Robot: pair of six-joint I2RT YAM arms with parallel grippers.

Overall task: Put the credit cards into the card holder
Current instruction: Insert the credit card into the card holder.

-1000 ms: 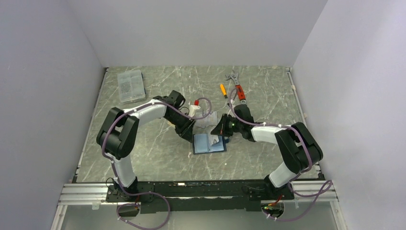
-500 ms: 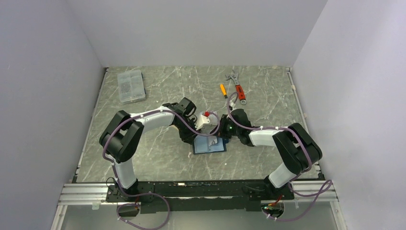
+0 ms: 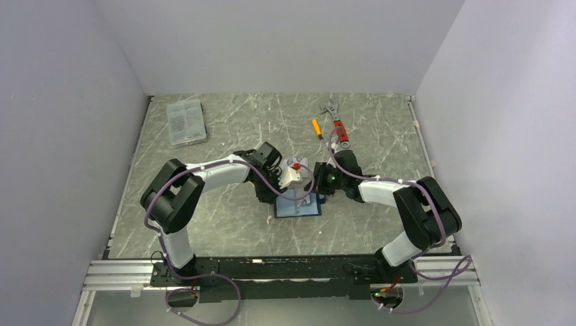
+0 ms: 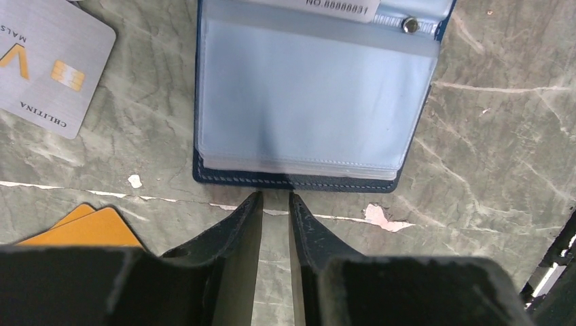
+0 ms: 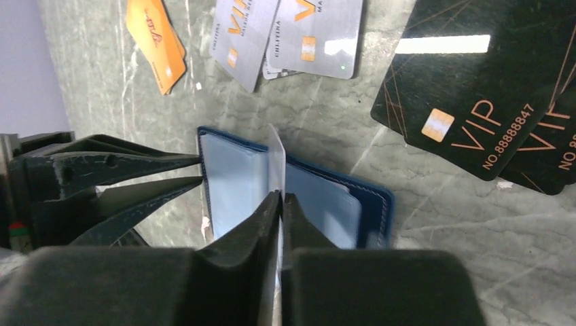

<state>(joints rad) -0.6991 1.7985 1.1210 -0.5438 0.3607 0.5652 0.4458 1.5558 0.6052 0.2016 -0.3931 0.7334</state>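
The card holder [image 3: 297,204] lies open on the table, navy outside with light blue sleeves [image 4: 306,95]. My right gripper [image 5: 280,195] is shut on a silvery-white card [image 5: 275,153], held on edge over the open holder [image 5: 326,197]; its printed end shows in the left wrist view [image 4: 339,5]. My left gripper [image 4: 274,197] is empty, jaws almost together, tips at the holder's near edge. Loose cards lie around: orange [image 5: 157,41], silver [image 5: 316,34] and black VIP cards [image 5: 475,102]. In the top view my left gripper [image 3: 286,192] and right gripper [image 3: 318,193] meet at the holder.
A clear grey compartment box [image 3: 185,121] stands at the back left. A red-handled wrench [image 3: 337,123] and an orange-handled screwdriver [image 3: 316,128] lie at the back right. White walls close in three sides.
My left gripper has moved down and closer to the holder's edge. My right gripper has shifted slightly over the holder with the card.
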